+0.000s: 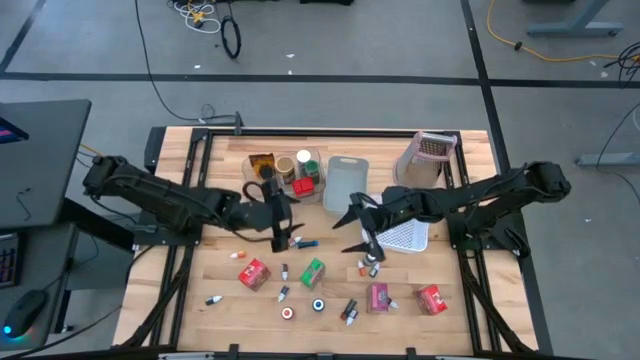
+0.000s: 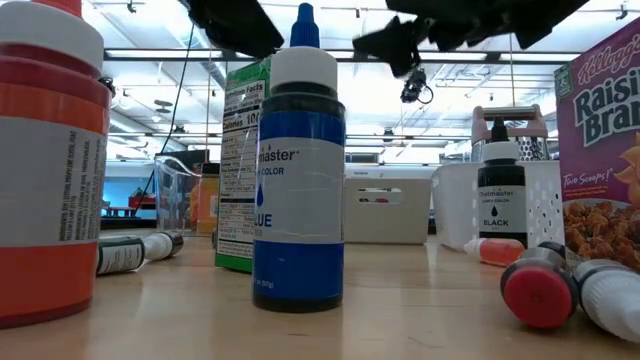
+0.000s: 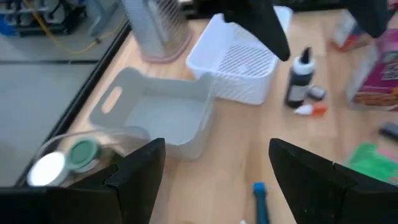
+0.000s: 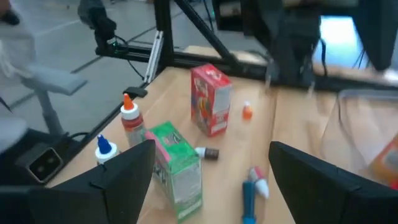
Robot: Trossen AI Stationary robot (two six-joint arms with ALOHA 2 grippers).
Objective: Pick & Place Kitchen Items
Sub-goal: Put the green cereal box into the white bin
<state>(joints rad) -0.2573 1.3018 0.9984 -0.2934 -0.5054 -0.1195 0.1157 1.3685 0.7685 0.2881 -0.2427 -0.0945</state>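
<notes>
Small kitchen items lie scattered on the near half of the wooden table: a red box (image 1: 252, 273), a green box (image 1: 313, 272), a pink box (image 1: 378, 297), another red box (image 1: 431, 298) and tiny capped bottles. My left gripper (image 1: 290, 236) hovers open above the table's middle, and a blue-capped bottle (image 3: 260, 199) lies on the wood just beyond its fingers. My right gripper (image 1: 352, 230) is open too, beside the white perforated bin (image 1: 405, 236). In its wrist view it (image 4: 211, 155) faces the green box (image 4: 180, 165) and the red box (image 4: 211, 99). Neither holds anything.
A clear bin with jars (image 1: 285, 172), a grey bin (image 1: 345, 182) and a metal grater (image 1: 430, 155) stand along the far side. In the low view a blue bottle (image 2: 298, 170), a black bottle (image 2: 500, 190) and a cereal box (image 2: 605, 150) stand close to the camera.
</notes>
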